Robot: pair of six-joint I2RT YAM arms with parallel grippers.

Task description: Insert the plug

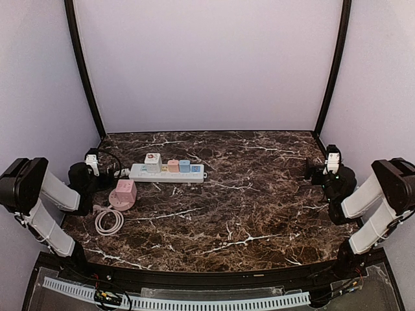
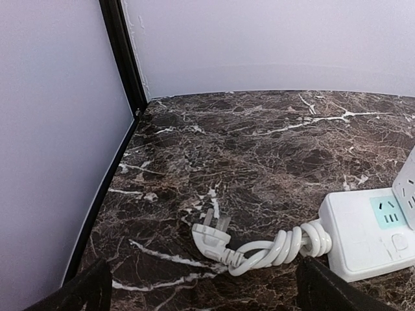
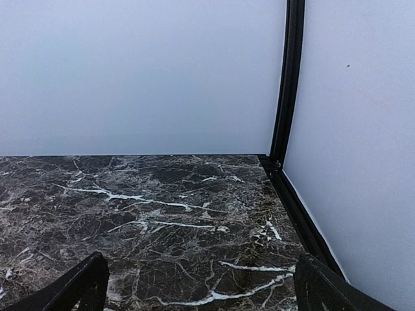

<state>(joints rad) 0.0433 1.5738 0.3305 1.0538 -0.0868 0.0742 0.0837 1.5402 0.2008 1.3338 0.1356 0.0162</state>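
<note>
A white plug (image 2: 214,238) lies flat on the marble table, prongs pointing away from me, just ahead of my left gripper (image 2: 204,295). Its twisted white cord (image 2: 282,246) runs right into the white power strip (image 2: 366,236). The left fingers (image 2: 84,291) are spread wide apart and hold nothing. In the top view the left gripper (image 1: 104,178) sits at the strip's (image 1: 167,172) left end, near the plug (image 1: 123,173). My right gripper (image 1: 309,170) is open and empty over bare marble at the far right; it also shows in the right wrist view (image 3: 204,291).
Several small adapters stand on the strip: a white one (image 1: 153,162), a pink one (image 1: 173,166) and a blue one (image 1: 185,166). A pink socket block (image 1: 122,194) with a coiled white cable (image 1: 109,221) lies in front. Walls with black corner posts (image 2: 123,58) enclose the table.
</note>
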